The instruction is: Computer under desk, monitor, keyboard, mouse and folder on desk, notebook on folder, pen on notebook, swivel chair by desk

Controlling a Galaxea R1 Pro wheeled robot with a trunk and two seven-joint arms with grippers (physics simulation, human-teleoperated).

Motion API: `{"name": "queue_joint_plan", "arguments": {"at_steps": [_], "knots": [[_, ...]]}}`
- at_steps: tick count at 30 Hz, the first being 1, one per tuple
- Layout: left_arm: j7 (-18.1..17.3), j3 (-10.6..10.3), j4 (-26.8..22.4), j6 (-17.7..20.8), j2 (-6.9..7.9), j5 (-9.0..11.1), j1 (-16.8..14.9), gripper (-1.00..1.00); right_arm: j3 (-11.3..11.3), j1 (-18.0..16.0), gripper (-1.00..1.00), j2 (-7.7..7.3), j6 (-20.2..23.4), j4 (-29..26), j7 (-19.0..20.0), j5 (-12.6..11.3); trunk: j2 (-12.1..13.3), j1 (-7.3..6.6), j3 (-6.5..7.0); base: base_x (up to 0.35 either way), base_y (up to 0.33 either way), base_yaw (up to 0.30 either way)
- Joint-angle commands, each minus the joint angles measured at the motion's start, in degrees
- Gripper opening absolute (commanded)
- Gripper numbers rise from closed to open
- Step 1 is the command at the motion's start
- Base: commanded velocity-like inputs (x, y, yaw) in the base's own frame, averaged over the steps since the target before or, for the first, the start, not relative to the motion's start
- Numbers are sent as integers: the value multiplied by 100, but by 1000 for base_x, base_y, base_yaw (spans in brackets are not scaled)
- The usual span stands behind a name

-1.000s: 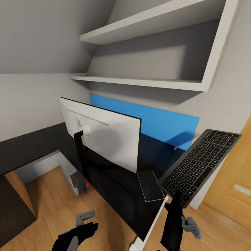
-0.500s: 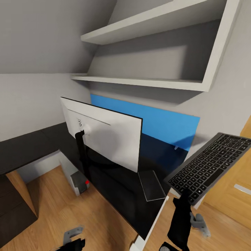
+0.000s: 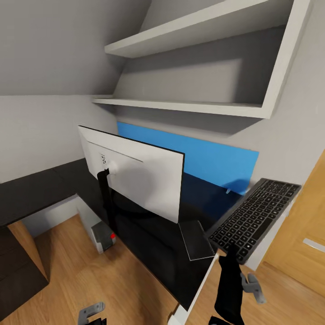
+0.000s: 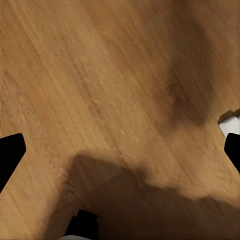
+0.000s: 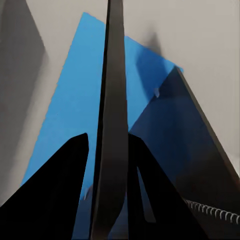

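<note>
My right gripper (image 3: pixel 231 258) is shut on the near edge of the dark keyboard (image 3: pixel 253 219) and holds it tilted in the air just past the right end of the black desk (image 3: pixel 149 253). Seen from the right wrist, the keyboard (image 5: pixel 112 125) stands edge-on between the two fingers (image 5: pixel 60 200). The monitor (image 3: pixel 135 174) stands on the desk with its white back toward me. Under the desk sits the grey computer (image 3: pixel 103 237). A flat notebook (image 3: pixel 196 239) lies on the desk below the keyboard. My left gripper (image 4: pixel 120 150) hangs open over the wooden floor.
A blue board (image 3: pixel 203 162) leans against the wall behind the desk, under white shelves (image 3: pixel 189 106). A wooden door (image 3: pixel 307 234) is at the right. A second dark counter (image 3: pixel 31 194) runs along the left wall.
The keyboard swung out to the right, then came back left and lower, lying flatter. My left arm has dropped toward the bottom edge of the head view.
</note>
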Motion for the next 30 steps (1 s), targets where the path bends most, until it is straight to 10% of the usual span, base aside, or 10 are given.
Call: {"name": "queue_joint_plan", "arguments": {"at_steps": [1,25,30], "knots": [[45,-19,-10,18,6,56,-1,100,72,-2,-100,-38,-22,3,-47,7,-3,0,-5,0,0,0],[51,-1,184,15,9,47,-1,100,155,32,-100,-85,-145,72,-91,-9,-3,0,-5,0,0,0],[50,-5,219,15,9,47,-1,100,-581,32,-100,-367,540,7,-254,-30,-3,0,-5,0,0,0]]}}
